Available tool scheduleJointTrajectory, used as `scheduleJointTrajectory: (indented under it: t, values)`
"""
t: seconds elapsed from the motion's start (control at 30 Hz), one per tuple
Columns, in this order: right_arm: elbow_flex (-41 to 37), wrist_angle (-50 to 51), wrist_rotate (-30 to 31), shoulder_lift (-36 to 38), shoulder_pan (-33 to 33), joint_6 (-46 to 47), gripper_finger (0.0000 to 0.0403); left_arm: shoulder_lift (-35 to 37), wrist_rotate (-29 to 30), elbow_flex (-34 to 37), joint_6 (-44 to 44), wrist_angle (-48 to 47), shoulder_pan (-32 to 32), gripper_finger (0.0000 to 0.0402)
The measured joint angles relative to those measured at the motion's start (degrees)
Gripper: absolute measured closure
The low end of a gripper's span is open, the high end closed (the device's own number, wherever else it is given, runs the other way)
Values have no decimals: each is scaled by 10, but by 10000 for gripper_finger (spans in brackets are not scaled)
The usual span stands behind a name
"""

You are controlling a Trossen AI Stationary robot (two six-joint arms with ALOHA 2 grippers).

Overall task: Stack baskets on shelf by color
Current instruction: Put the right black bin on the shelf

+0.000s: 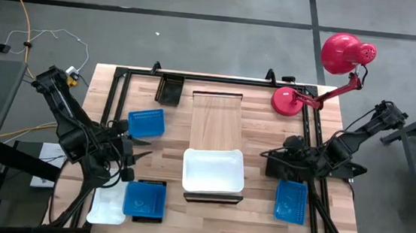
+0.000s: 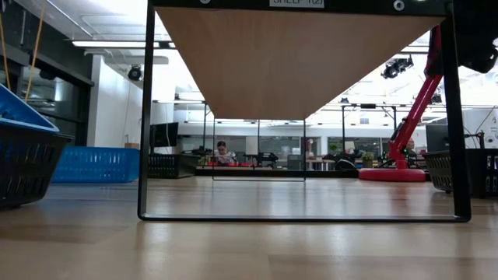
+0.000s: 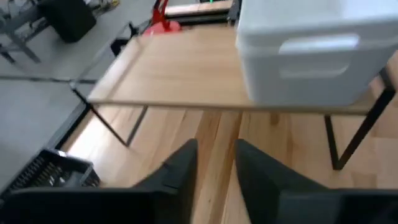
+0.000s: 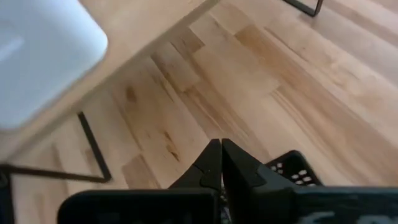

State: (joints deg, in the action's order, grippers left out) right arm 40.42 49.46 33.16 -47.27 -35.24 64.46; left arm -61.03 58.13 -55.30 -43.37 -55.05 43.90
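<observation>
The pale wooden shelf [image 1: 216,121] stands in the middle of the table on dark rails. Two nested white baskets sit on the shelf's near end and also show in the left wrist view [image 3: 311,53]. My left gripper [image 1: 141,156] hovers left of the shelf, open [image 3: 216,171], pointing at it. My right gripper [image 1: 267,164] hovers right of the shelf, shut [image 4: 221,163], above bare table. A blue basket [image 1: 147,122] lies left of the shelf. Another blue basket [image 1: 145,198] rests in a black one beside a white basket [image 1: 106,206]. A third blue basket [image 1: 291,201] lies near right.
A black mesh basket [image 1: 169,90] lies at the far edge, left of the shelf. Another black mesh corner [image 4: 292,168] shows beside my right fingers. The red lamp [image 1: 325,74] stands at the far right corner. A dark frame [image 1: 111,100] borders the table. People sit in the room behind.
</observation>
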Motion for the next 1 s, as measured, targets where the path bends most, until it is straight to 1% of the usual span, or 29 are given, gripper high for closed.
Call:
scheduleJointTrajectory:
  t: [0.1, 0.13, 0.17, 0.27, 0.37, 0.47, 0.53, 0.6, 0.73, 0.8, 0.9, 1.0]
  values:
    - [0, -19, 11, 0, 0, 16, 403, 22, 15, 69, -31, 50, 0, 373]
    - [0, -22, 17, 0, 0, 17, 403, 29, 24, 95, -40, 72, 0, 387]
    - [0, -23, 25, 0, 0, 17, 403, 37, 32, 120, -48, 95, 0, 393]
    - [0, -18, 58, 0, 2, 39, 403, 57, 41, 184, -61, 161, 0, 392]
    - [0, -5, 50, 0, 16, 77, 402, 69, 48, 226, -79, 199, -1, 400]
    - [0, 14, 5, 0, 36, 102, 402, 73, 67, 239, -91, 206, -1, 398]
    - [0, 43, -49, 0, 53, 131, 402, 74, 75, 239, -93, 215, -1, 400]
    - [0, 76, -111, -1, 68, 163, 402, 74, 85, 239, -75, 234, -1, 401]
    - [0, 126, -203, -21, 83, 208, 402, 74, 99, 239, -19, 283, -1, 401]
    - [0, 131, -247, -38, 87, 229, 402, 74, 100, 239, 11, 304, -1, 401]
    - [0, 149, -296, -62, 87, 257, 402, 74, 101, 239, 36, 325, -1, 401]
    - [0, 182, -331, -91, 81, 294, 402, 74, 100, 239, 49, 328, 0, 401]
